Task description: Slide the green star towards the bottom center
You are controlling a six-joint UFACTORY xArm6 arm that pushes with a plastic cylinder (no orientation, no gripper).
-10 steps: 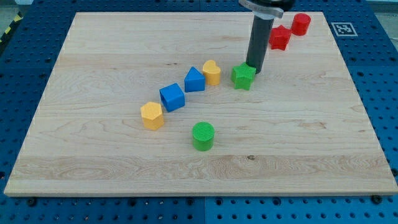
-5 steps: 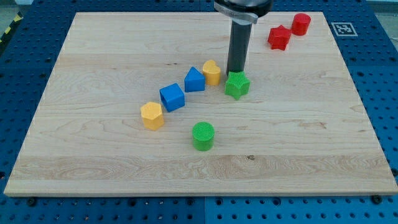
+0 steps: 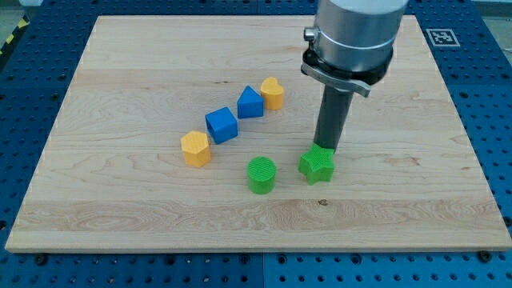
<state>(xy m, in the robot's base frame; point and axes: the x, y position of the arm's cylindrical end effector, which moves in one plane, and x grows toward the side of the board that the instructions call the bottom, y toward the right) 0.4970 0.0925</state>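
The green star [image 3: 318, 166] lies on the wooden board [image 3: 120, 208], a little right of the view's centre and below the middle. My tip [image 3: 326, 149] rests against the star's upper edge, just above it in the view. A green cylinder [image 3: 261, 174] stands close to the star's left.
A diagonal row runs left of the rod: a yellow block [image 3: 272, 93], a blue triangular block [image 3: 250, 102], a blue cube [image 3: 222, 125] and a yellow hexagonal block [image 3: 195, 148]. The arm's grey body [image 3: 352, 36] hides the board's top right area.
My tip has pushed the green star down the view and slightly right, from beside the yellow block to next to the green cylinder. The arm now hides the red blocks.
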